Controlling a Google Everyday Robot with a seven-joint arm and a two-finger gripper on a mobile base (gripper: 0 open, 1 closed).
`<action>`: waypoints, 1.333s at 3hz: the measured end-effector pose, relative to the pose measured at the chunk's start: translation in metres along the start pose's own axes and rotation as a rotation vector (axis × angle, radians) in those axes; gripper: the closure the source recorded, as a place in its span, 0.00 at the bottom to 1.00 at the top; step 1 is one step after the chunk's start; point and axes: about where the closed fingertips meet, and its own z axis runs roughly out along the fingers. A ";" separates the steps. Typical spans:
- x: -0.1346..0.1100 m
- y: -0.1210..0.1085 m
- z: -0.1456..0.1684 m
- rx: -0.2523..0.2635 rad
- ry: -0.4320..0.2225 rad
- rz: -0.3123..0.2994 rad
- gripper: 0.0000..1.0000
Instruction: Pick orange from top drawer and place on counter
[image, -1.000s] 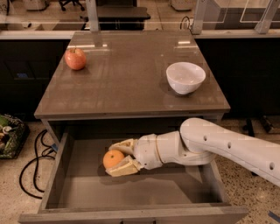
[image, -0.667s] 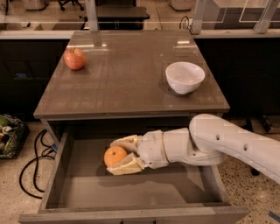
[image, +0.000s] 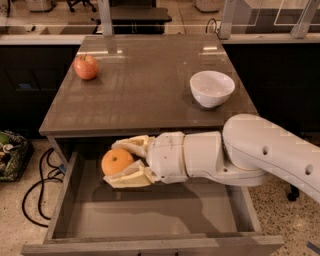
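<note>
The gripper (image: 115, 164) has lifted since a second ago, clamped on the orange (image: 118, 160), which hangs above the drawer (image: 150, 216) floor, just under the counter (image: 145, 92) front edge.

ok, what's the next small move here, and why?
Probably lift the gripper up and back a little: it is shut on the orange inside the top drawer, right below the counter front edge, which it must clear.
</note>
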 end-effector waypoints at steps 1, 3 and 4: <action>-0.031 -0.017 0.016 0.029 -0.041 -0.006 1.00; -0.073 -0.071 0.057 0.088 -0.079 0.013 1.00; -0.069 -0.099 0.065 0.137 -0.094 0.054 1.00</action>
